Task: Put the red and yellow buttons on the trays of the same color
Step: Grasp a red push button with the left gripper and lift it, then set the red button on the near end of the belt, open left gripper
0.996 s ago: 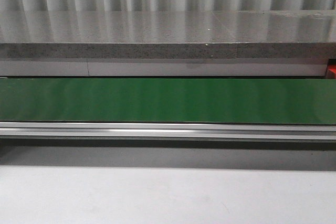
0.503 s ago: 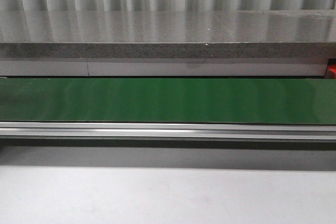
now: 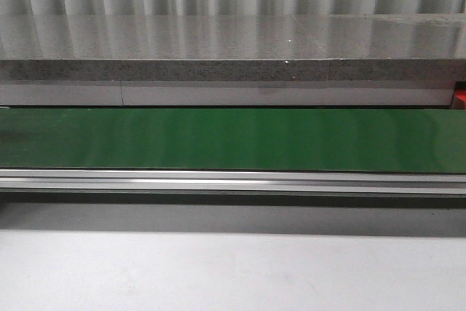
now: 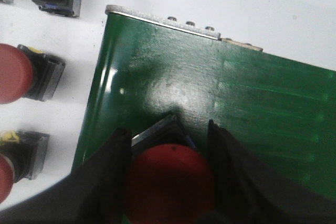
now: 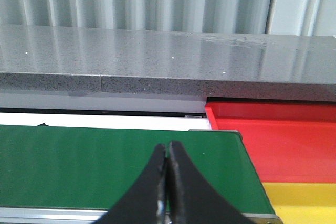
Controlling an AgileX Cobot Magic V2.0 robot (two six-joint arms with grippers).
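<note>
A red button (image 4: 169, 182) with a dark square base sits between the fingers of my left gripper (image 4: 167, 128), which is shut on its red cap just above the end of the green conveyor belt (image 4: 247, 103). Three more red-capped buttons (image 4: 16, 72) lie on the white table beside the belt's end. My right gripper (image 5: 166, 145) is shut with nothing in it, over the belt's other end (image 5: 79, 166). Past that end lie the red tray (image 5: 283, 140) and the yellow tray (image 5: 304, 200). No yellow button shows. Neither gripper shows in the front view.
The green belt (image 3: 233, 140) runs the full width of the front view, with an aluminium rail (image 3: 233, 180) along its near side. A grey speckled stone ledge (image 3: 233, 49) stands behind it. A sliver of the red tray (image 3: 460, 97) shows at the right edge.
</note>
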